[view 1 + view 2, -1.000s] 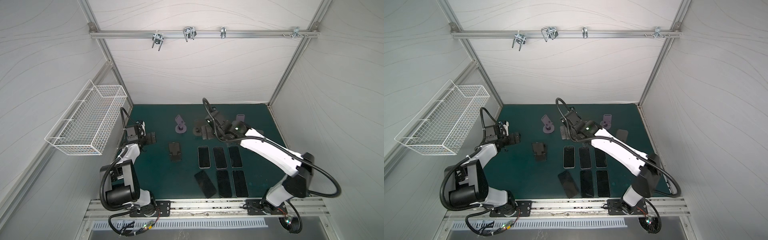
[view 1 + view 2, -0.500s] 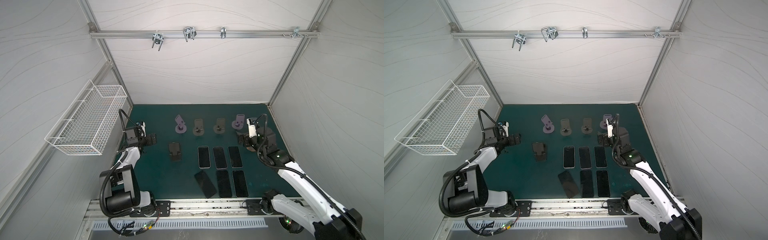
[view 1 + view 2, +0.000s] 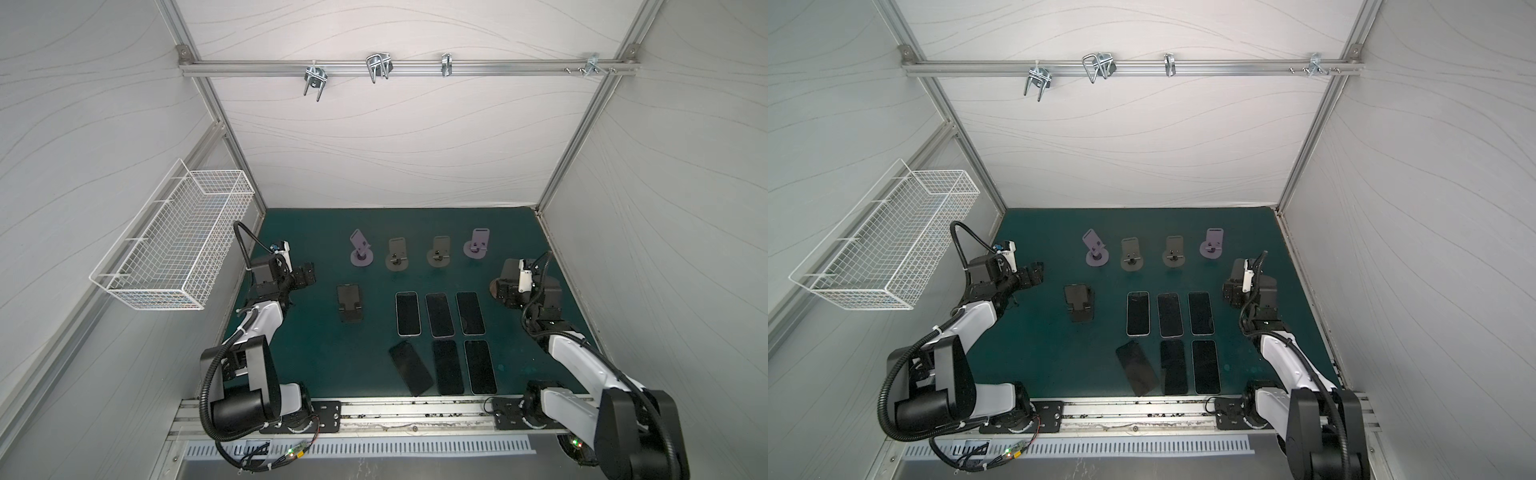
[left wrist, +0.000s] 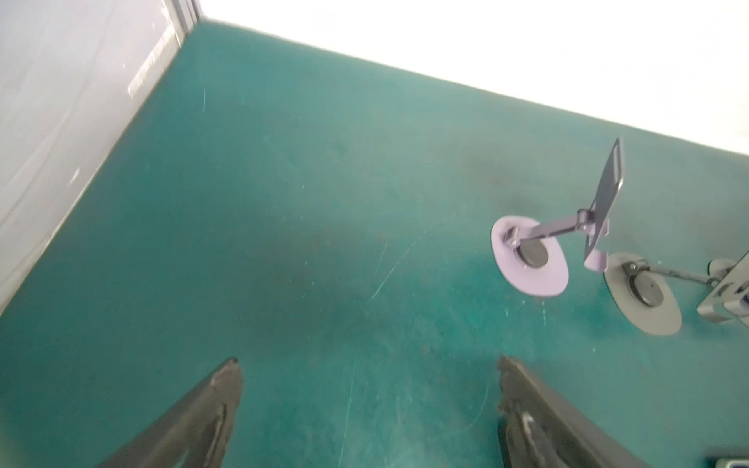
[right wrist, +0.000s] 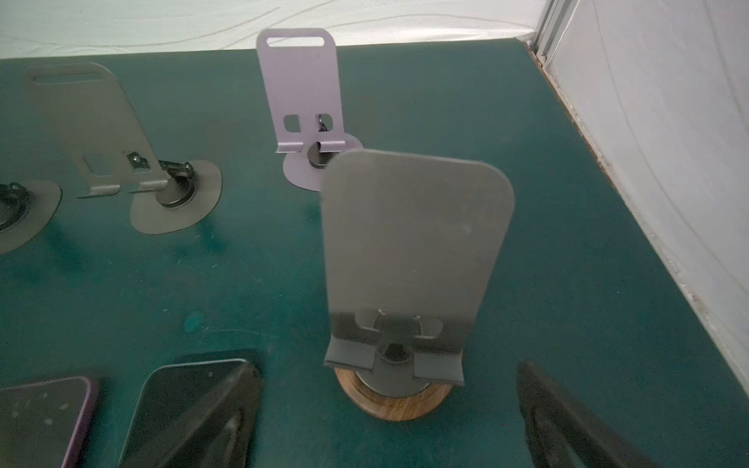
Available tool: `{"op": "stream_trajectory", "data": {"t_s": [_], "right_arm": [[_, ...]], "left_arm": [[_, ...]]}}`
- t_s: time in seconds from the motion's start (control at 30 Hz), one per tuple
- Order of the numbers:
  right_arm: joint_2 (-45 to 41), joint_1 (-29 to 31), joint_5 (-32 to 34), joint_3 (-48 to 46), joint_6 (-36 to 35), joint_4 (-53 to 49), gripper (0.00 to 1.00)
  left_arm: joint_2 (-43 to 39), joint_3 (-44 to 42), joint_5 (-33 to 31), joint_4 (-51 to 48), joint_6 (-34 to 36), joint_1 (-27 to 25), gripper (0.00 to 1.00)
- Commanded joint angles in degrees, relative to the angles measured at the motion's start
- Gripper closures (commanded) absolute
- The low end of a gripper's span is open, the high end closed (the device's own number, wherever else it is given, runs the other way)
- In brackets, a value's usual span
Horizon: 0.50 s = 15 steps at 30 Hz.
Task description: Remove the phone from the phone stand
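— Where are the phones (image 3: 440,316)?
— All six lie flat on the mat (image 3: 316,357), in two rows of three just right of the black stand (image 3: 350,303). The near-left one lies skewed.
— And the other stands?
— Four stands (image 3: 397,253) line up behind the black stand, purple at both ends and grey between. A wood-base stand (image 5: 413,243) is well to its right, past the phones, its grey plate leaning back.
— Right gripper (image 5: 387,364)?
— Spread wide, gripping nothing. The wood-base stand is just ahead of it, apart from both fingers.
— Left gripper (image 3: 306,277)?
— Left of the black stand and a little behind it, over the mat. Its jaws are wide apart and hold nothing.
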Motion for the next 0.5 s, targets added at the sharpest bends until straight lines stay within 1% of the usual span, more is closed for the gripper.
{"op": "stream_trajectory", "data": {"t_s": [0.0, 0.13, 0.17, 0.3, 0.37, 0.47], "right_arm": [[3.8, -3.2, -10.1, -1.0, 2.3, 12.8, 0.01], [11.0, -3.6, -11.1, -2.1, 2.7, 22.0, 0.01], [11.7, -3.6, -11.5, -1.9, 2.2, 22.6, 0.01], [14.0, -3.7, -8.9, -0.5, 0.3, 23.6, 0.01], [14.8, -3.8, -9.9, 0.9, -0.5, 21.6, 0.01], [14.9, -3.2, -10.2, 1.1, -1.2, 21.6, 0.01]], "left_arm": [[0.6, -0.5, -3.4, 6.6, -0.6, -2.9, 0.0], [1.8, -1.2, -6.8, 13.0, -0.4, -4.2, 0.0], [2.1, -1.1, -7.4, 13.4, -0.4, -4.5, 0.0], [2.6, -0.7, -8.8, 13.1, -0.8, -4.6, 0.0], [2.7, -0.2, -9.0, 12.3, -0.9, -4.6, 0.0], [2.9, 0.6, -8.8, 9.0, -1.8, -4.6, 0.0]]}}
